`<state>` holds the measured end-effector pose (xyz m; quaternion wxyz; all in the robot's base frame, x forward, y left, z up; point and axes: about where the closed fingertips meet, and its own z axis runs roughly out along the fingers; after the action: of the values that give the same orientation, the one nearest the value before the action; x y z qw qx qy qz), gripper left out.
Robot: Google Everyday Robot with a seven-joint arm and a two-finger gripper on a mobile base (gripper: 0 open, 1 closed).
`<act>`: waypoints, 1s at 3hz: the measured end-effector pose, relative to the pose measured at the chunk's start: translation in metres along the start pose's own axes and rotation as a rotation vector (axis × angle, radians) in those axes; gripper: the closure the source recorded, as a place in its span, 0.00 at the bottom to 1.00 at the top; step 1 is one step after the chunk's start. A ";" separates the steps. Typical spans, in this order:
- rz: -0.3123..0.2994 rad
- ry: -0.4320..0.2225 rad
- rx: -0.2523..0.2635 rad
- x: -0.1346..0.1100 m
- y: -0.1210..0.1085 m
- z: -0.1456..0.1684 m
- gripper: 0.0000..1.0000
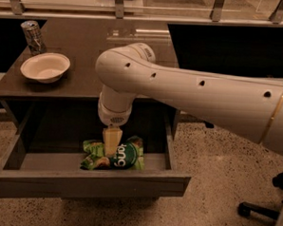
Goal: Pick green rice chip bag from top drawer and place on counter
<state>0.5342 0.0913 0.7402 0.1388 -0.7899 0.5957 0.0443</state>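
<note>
The green rice chip bag [114, 156] lies crinkled inside the open top drawer [85, 181], near its front wall, a little right of the middle. My gripper [111, 143] hangs from the big white arm, points straight down into the drawer and sits right over the bag's middle, touching or nearly touching it. The counter [87, 64] is the glossy dark tabletop above and behind the drawer.
A white bowl [45, 67] and a metal can [32, 37] stand on the counter's left side. A dark chair base [265, 202] is on the speckled floor at the right. My white arm [194, 96] spans the drawer's right half.
</note>
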 end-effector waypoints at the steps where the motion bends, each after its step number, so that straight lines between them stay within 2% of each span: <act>1: -0.012 0.014 -0.030 -0.005 -0.001 0.030 0.43; 2: -0.004 0.015 -0.063 0.000 0.004 0.060 0.42; 3: 0.009 0.011 -0.082 0.009 0.010 0.074 0.38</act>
<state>0.5345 0.1003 0.6654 0.1025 -0.7924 0.5978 0.0649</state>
